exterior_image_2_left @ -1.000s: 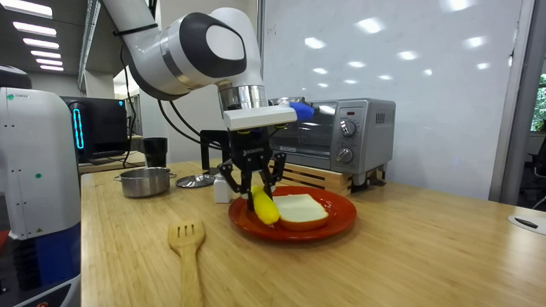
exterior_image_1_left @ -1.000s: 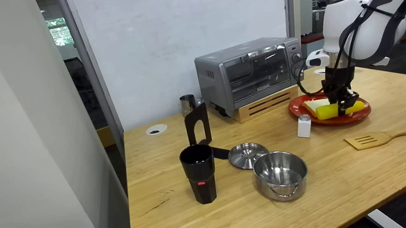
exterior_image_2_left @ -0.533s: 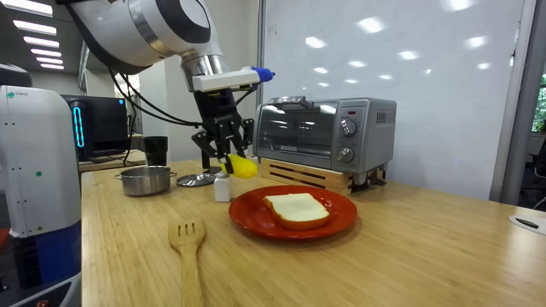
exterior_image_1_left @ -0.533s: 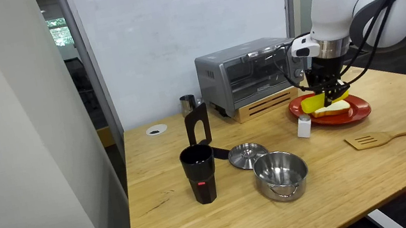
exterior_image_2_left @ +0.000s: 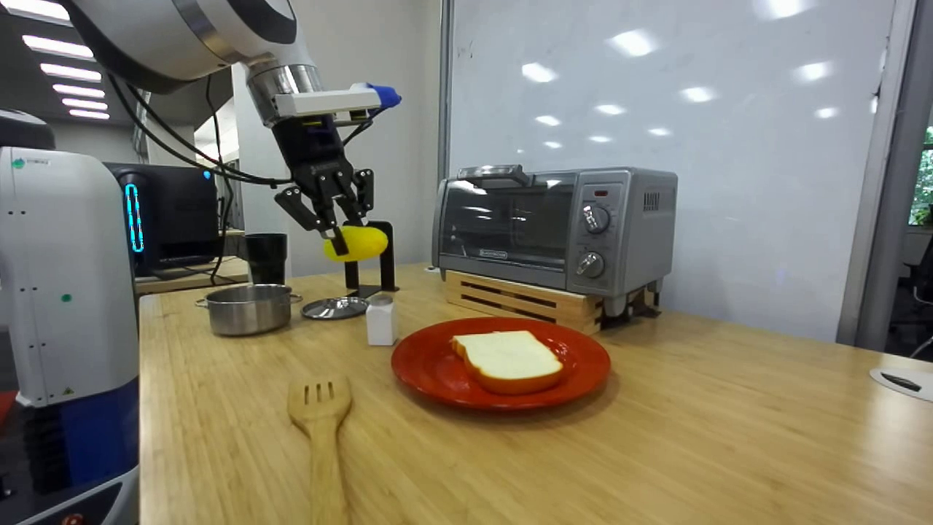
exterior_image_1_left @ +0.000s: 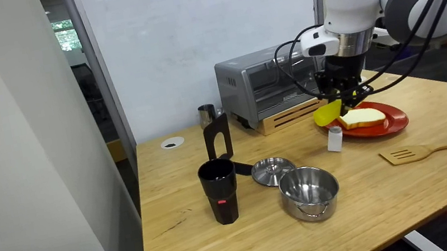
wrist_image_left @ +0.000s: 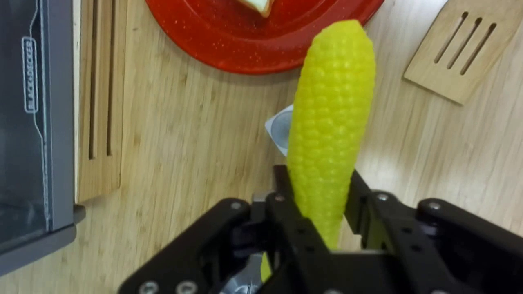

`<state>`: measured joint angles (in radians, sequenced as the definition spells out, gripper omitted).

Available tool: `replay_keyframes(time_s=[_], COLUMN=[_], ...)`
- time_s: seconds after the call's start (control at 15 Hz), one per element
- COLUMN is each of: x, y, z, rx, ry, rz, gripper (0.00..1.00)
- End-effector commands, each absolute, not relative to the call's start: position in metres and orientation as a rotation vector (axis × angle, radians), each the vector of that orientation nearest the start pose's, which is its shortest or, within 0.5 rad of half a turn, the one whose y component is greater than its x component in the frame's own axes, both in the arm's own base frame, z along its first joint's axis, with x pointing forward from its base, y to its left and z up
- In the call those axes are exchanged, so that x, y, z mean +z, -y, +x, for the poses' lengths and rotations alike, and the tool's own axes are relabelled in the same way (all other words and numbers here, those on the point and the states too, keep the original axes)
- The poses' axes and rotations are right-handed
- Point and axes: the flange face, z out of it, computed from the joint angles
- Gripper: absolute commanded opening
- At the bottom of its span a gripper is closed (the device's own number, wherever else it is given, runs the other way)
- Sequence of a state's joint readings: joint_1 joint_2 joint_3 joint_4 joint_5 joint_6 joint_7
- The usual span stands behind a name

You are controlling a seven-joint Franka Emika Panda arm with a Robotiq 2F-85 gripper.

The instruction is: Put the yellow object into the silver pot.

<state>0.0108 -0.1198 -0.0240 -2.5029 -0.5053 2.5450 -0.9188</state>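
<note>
1. Table: wooden, beneath the whole layout. The pickup looks done; the carry seems to be the step in hand.
2. Red plate: it bears the bread slice.
3. Gripper: raised over the table, its jaws are clamped on the yellow cob, one on each side.
4. Silver pot: open-topped and well apart from the cob, its lid beside it. The next move likely calls for carrying across to above its mouth, then lowering and letting go.
5. Yellow cob: in the air, not yet in the pot. It looks long for that mouth, so alignment probably matters.
6. White shaker: partly hidden by the cob in the wrist view; passing high seems wise.
</note>
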Motion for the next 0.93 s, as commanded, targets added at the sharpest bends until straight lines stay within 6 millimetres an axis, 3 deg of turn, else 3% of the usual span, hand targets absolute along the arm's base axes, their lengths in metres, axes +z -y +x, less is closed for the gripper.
replay_keyframes(time_s=[0.0, 0.53, 0.87], x=[0.328, 0.3, 0.299], y=[-0.016, -0.062, -0.086], z=[0.495, 0.532, 0.538], rx=[0.028, 0.076, 0.168], ry=[2.227, 2.38, 2.386], rz=[-2.655, -2.425, -2.372], gripper=[0.09, 0.09, 0.09])
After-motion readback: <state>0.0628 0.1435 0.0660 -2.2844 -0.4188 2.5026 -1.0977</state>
